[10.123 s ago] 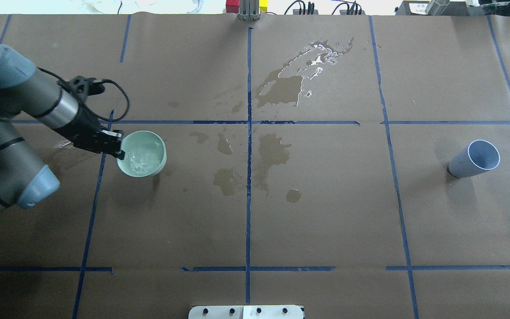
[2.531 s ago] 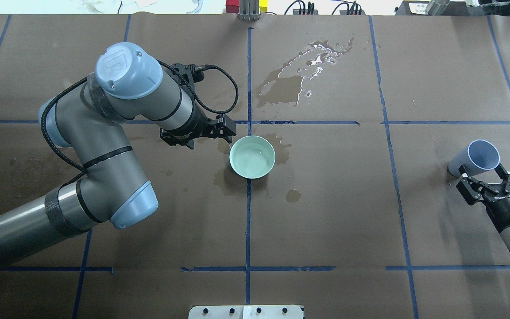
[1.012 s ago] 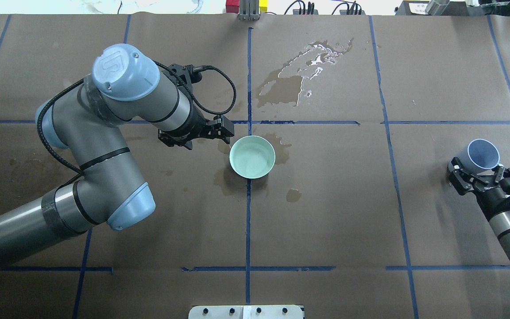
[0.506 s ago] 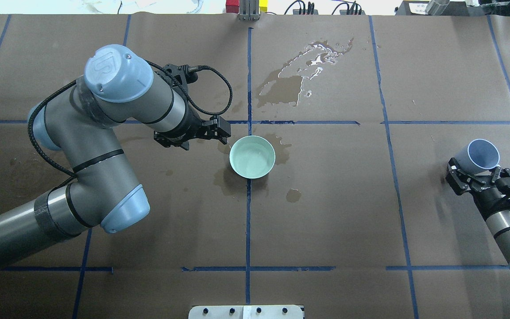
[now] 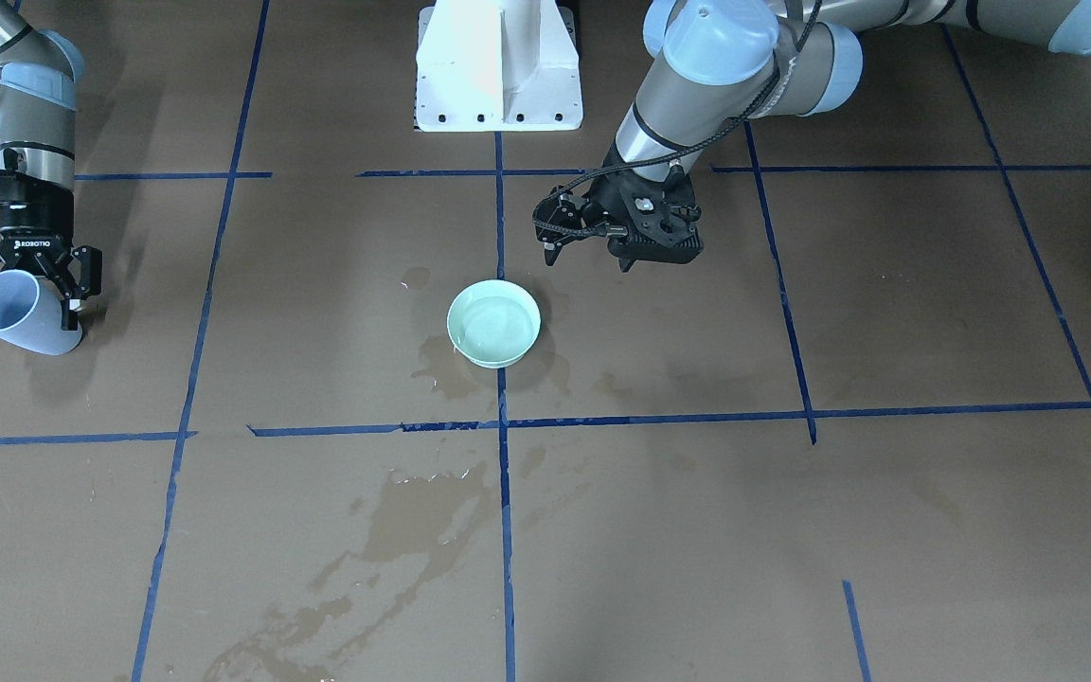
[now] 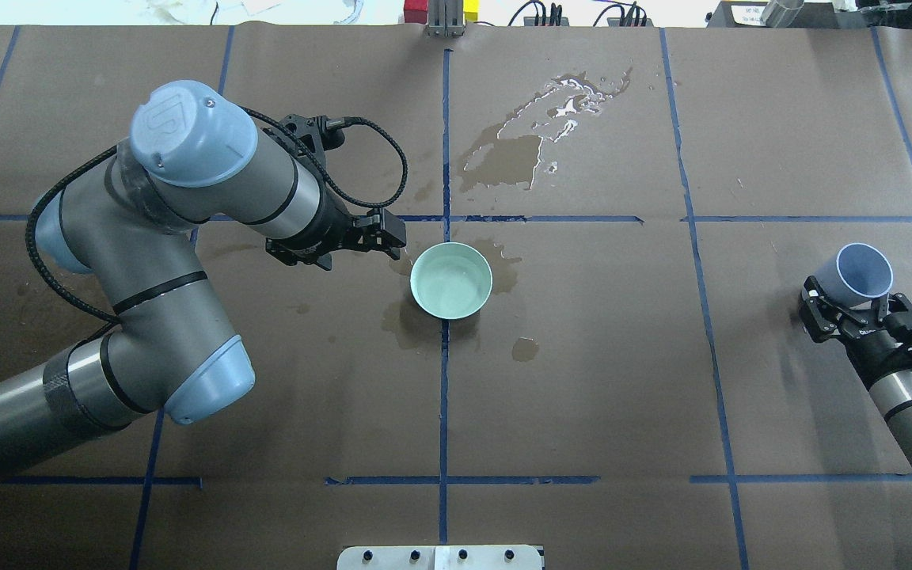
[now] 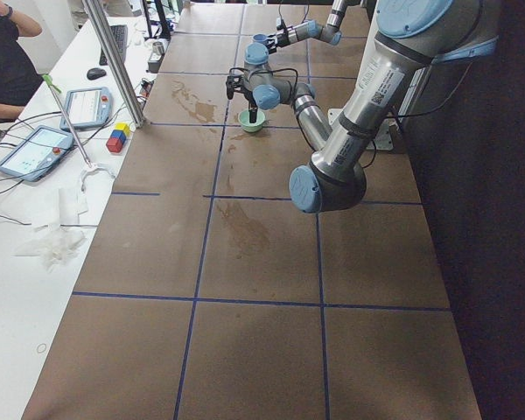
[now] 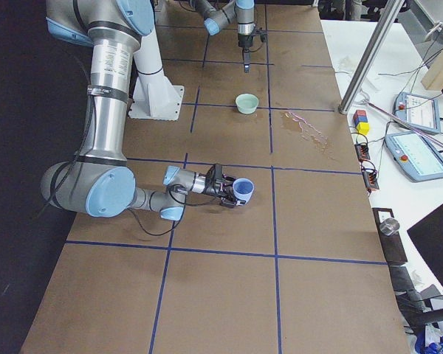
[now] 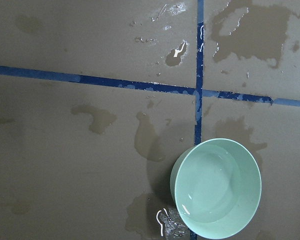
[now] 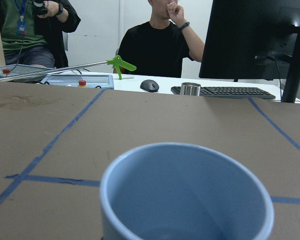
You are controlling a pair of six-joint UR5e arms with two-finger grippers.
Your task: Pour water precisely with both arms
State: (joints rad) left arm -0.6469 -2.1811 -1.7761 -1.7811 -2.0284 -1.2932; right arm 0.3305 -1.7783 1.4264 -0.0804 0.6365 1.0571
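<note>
In the front-facing view, the green bowl [image 5: 495, 361] stands on the brown-papered table [image 5: 886, 284], just beside a crossing of blue tape lines [image 5: 659, 418]. The water [image 5: 496, 324] lies in it as a faint sheen. The left gripper [image 5: 586, 262] hangs near the bowl on the robot's side, apart from it, with its fingers spread and nothing between them. At the table's other end, the right gripper [image 5: 29, 292] grasps the blue cup [image 5: 34, 333], one finger pressed to each side. A white pedestal [image 5: 498, 66] sits at the top edge.

From overhead, the left arm [image 6: 187, 198] bends in over the left half, and its gripper is close to the bowl's rim without touching it. Dark wet stains [image 6: 503, 158] lie beyond the bowl and around its foot. The right arm [image 6: 899, 396] enters at the lower right corner. Whether the cup's base rests on the paper cannot be told.

In the left side view, the near arm reaches far down the table, and its gripper points downward close to the small bowl.

In the right side view, the near arm lies low over the table with the cup in its gripper. The bowl stands well apart, farther along.

The left wrist camera looks down on the bowl at lower right, where the water is clear with a glinting edge. A tape crossing and stains lie beside it.

In the right wrist view, the cup's rim fills the lower frame. Its inside is too dim to tell whether it holds liquid. Beyond the table, two people [image 10: 160, 45] sit behind a keyboard [image 10: 225, 91].
</note>
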